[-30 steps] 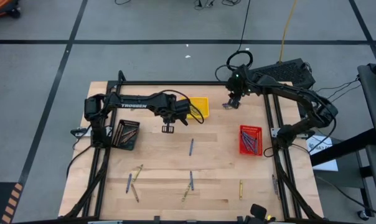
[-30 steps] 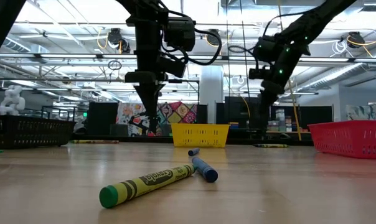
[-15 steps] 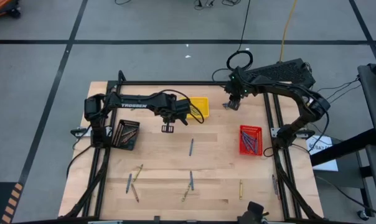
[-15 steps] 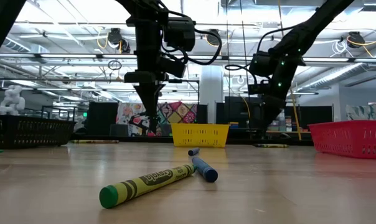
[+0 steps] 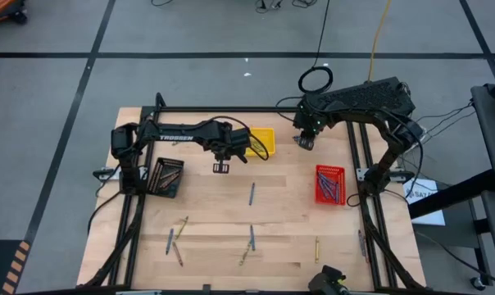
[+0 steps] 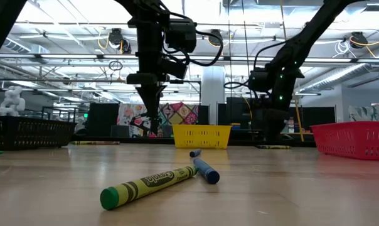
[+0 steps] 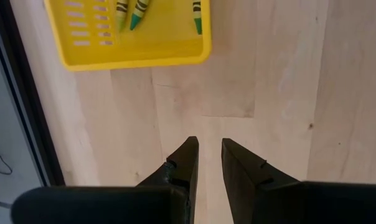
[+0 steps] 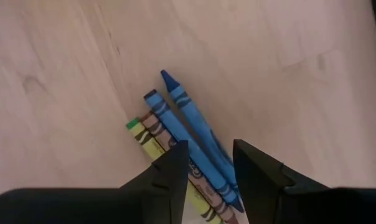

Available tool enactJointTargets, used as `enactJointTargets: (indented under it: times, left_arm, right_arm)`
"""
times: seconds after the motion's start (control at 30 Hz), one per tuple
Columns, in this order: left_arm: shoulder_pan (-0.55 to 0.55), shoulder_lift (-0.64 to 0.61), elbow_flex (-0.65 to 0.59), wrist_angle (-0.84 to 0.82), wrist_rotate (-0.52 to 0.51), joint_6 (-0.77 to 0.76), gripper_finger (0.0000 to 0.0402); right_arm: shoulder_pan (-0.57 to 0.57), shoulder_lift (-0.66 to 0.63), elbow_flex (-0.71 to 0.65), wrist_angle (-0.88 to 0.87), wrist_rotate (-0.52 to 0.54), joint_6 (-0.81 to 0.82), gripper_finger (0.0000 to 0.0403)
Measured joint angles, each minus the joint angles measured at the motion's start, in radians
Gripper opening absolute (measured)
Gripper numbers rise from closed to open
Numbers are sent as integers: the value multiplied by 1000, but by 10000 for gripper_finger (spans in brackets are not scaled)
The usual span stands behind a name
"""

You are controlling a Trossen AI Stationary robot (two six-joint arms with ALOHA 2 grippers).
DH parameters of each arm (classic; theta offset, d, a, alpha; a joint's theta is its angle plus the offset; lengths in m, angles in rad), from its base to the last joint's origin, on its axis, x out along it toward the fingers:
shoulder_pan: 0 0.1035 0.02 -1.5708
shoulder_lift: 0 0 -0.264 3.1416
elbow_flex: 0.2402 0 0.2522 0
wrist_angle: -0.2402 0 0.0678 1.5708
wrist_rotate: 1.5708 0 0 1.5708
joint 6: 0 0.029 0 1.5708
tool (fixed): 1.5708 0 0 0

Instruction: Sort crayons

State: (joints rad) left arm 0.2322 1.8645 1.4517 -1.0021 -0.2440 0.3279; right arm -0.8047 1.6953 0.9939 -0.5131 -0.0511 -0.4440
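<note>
Right gripper (image 8: 210, 163) is hanging low over a tight bunch of crayons (image 8: 175, 134) at the far right of the table, beyond the red tray (image 5: 329, 183), its fingers standing a narrow gap apart and holding nothing. Two blue sticks, a brown one and a yellow-green one are lying side by side there, touching, so closing here is risking a pinch on two colours at once, or nudging a neighbour into rolling away; that is my judgement, not something showing. Left gripper (image 7: 210, 163) is hovering above bare wood just in front of the yellow tray (image 7: 133, 45), fingers narrowly parted and empty, and that tray is already holding a few yellow-green crayons. Working outward from the red tray, which is carrying several crayons: one blue crayon (image 5: 252, 193) is lying alone toward the middle of the table, a black tray (image 5: 165, 177) with crayons is sitting at the left edge, and more loose sticks are scattered along the near side of the table, among them a yellow-green crayon (image 6: 149, 184) touching a blue one (image 6: 205, 168). Nothing is blocking either arm.
</note>
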Motion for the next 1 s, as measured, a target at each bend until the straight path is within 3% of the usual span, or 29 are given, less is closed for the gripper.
enactJointTargets:
  times: [0.73, 1.0]
  left_arm:
    - [0, 0, 0, -2, 0, 1, 66]
    - [0, 0, 0, -2, 0, 1, 66]
  right_arm:
    - [-15, 4, 39, -19, 20, -15, 112]
    - [-14, 45, 39, -11, -26, -2, 112]
